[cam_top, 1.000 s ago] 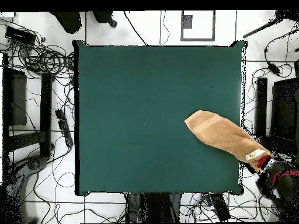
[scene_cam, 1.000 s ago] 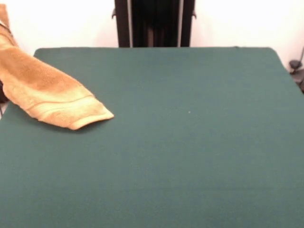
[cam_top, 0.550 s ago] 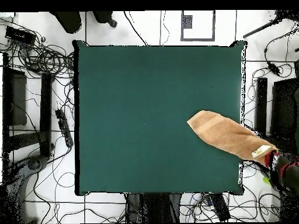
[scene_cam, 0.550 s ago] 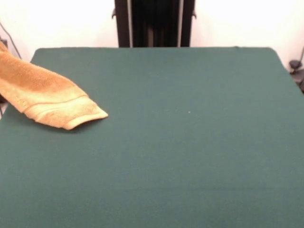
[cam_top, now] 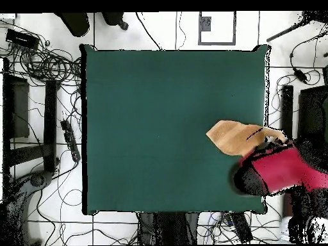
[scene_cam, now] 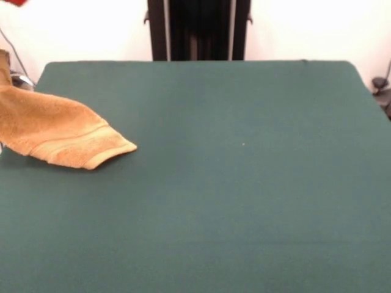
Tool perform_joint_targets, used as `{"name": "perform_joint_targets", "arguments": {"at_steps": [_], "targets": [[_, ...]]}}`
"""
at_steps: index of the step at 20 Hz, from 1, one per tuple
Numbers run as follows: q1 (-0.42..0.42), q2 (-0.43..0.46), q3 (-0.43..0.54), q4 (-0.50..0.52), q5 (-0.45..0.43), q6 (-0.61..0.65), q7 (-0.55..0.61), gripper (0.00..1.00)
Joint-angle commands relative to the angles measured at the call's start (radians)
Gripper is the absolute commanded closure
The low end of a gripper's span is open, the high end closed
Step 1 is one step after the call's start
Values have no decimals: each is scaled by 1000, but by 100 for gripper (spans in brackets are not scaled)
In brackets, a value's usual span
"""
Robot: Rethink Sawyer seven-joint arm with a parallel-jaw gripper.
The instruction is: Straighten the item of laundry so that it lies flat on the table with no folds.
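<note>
Overhead view: the towel [cam_top: 234,136] lies at the right edge of the green worktop [cam_top: 160,122], nearer the bottom right corner than the top right one. Its pointed end reaches inward over the worktop surface; its outer end runs to the edge and disappears under the red and black arm [cam_top: 278,170]. The arm covers the bottom right part of the worktop and overlaps the lower, outer part of the towel. The end effector is pressed together, pinching the towel at its outer end.

Front view: the towel [scene_cam: 58,131] sits at the left edge of the worktop [scene_cam: 232,183], about halfway along that edge. It is bunched into a tapering shape with a woven band across its pointed end. The pointed end rests on the worktop surface. The outer end rises toward the picture's left border and is cut off there. A small red patch at the top left corner is all that shows of the arm; the end effector is outside this view.
</note>
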Motion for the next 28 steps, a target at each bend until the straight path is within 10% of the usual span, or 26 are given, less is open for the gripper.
{"name": "perform_joint_targets", "arguments": {"at_steps": [1, 28], "targets": [[265, 50, -192, 26, -154, 261, 865, 100], [571, 115, -318, 1, 163, 358, 894, 100]]}}
